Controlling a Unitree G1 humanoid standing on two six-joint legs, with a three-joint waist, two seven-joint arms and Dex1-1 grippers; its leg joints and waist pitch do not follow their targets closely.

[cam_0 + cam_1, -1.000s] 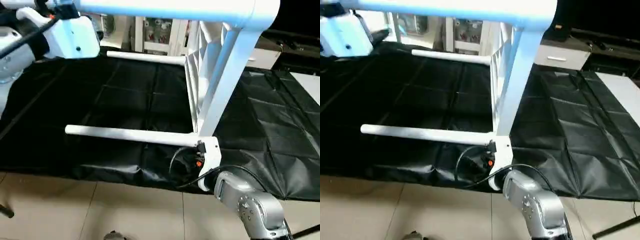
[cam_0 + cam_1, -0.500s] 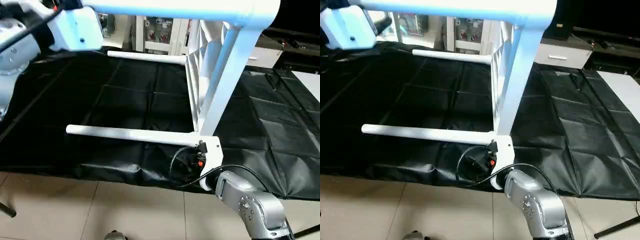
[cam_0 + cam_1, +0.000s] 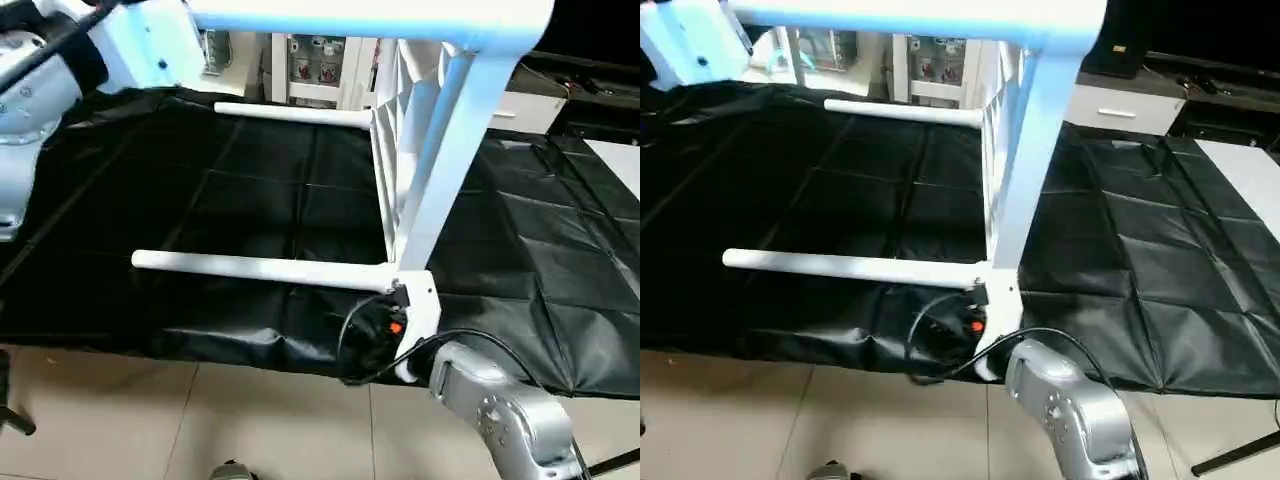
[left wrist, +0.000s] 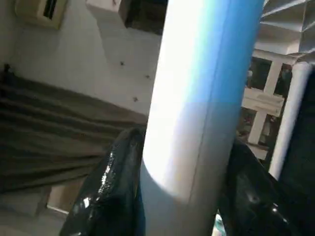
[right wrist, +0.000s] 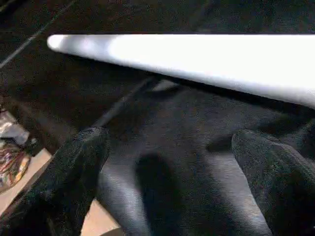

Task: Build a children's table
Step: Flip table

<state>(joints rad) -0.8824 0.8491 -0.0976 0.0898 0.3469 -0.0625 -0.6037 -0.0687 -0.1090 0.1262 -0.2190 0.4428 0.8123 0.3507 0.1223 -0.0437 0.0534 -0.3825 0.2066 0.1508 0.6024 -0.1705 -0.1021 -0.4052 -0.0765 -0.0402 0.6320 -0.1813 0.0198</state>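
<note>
We see the white plastic children's table (image 3: 400,150) lying tipped on its side on a black creased sheet (image 3: 250,200) spread over a work table, its ribbed top standing on edge and its long tapered white tube legs sticking out level. One upper leg (image 3: 360,18) runs across the top of the head views, and in the left wrist view this same white tube (image 4: 197,98) sits between the two black fingers (image 4: 106,187) of our left gripper (image 4: 182,196), one finger on each side and both against it, so the left gripper is clamped on that leg. The white housing of the left arm (image 3: 150,45) shows high up beside the leg's free end. A lower leg (image 3: 260,268) lies along the sheet near its front edge. Our right gripper (image 5: 167,182) hangs just beside this lower leg (image 5: 197,59), its black fingers (image 5: 74,167) spread wide apart with only the dark sheet between them, touching nothing we can make out. The silver right forearm (image 3: 500,410) reaches in from below toward the table's near corner. Behind the sheet stands a white glass-door cabinet (image 3: 320,70); its contents are too small for us to tell.
</note>
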